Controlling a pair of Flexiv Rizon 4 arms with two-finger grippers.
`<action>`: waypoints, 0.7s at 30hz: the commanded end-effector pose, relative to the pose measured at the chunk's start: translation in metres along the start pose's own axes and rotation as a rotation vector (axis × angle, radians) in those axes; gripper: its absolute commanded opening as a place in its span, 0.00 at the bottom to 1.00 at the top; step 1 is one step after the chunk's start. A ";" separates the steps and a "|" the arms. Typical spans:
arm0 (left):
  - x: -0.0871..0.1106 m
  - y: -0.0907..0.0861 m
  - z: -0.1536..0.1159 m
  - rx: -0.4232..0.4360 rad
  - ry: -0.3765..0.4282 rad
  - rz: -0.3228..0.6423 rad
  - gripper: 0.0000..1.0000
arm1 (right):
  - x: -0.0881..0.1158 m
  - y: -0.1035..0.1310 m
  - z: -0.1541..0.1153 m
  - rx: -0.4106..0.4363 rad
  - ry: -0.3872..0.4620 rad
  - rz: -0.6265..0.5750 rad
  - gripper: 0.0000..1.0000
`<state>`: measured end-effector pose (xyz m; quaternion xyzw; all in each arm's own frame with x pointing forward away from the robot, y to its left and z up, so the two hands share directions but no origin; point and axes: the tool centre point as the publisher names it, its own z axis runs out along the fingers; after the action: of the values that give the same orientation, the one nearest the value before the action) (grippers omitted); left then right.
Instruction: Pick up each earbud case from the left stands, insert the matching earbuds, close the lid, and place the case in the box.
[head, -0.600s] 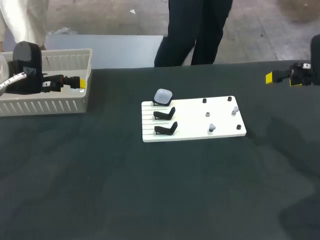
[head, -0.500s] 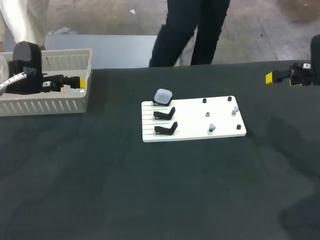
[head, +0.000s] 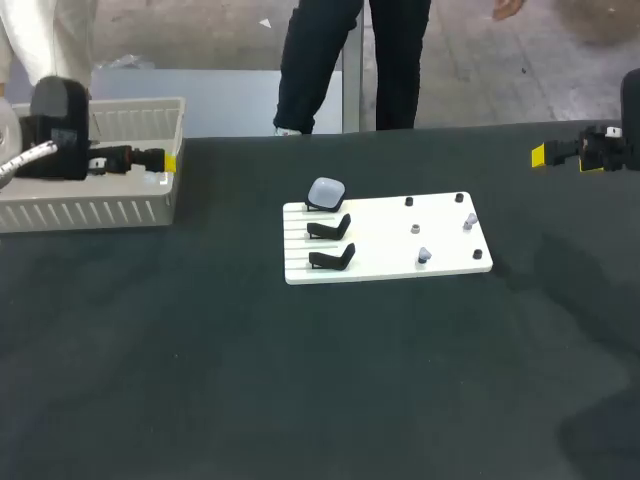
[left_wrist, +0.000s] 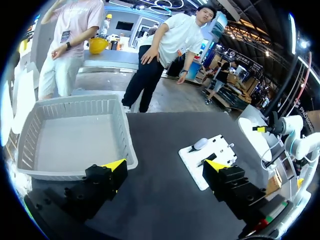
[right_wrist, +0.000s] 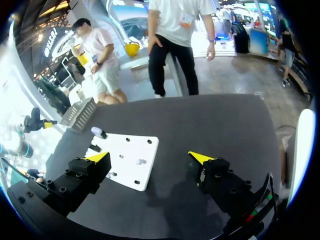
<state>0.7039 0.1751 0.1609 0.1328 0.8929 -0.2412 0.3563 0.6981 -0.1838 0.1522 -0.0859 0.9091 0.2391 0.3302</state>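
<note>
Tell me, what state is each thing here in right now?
Pale grey rounded earbud case: lid shut, propped on a black stand.
Two other black stands: empty.
White slatted plastic basket: no case seen inside.
Left gripper: open, empty.
Right gripper: open, empty.

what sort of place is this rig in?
Probably a robot test bench: a black table, a white board with stands and one earbud case, and a basket at the left.

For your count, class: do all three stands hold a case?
No, only the rear stand carries an earbud case; the other stands are bare.
</note>
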 end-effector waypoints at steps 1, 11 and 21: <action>-0.003 0.004 0.007 0.329 -0.297 0.538 1.00 | 0.000 -0.001 0.000 -0.001 -0.001 -0.001 1.00; -0.012 -0.006 0.016 0.471 -0.320 0.971 1.00 | 0.000 -0.001 0.000 -0.001 -0.001 -0.001 1.00; -0.012 -0.006 0.016 0.471 -0.320 0.971 1.00 | 0.000 -0.001 0.000 -0.001 -0.001 -0.001 1.00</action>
<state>0.7182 0.1545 0.1628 0.4230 0.7673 -0.1936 0.4414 0.6981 -0.1838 0.1522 -0.0858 0.9091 0.2391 0.3302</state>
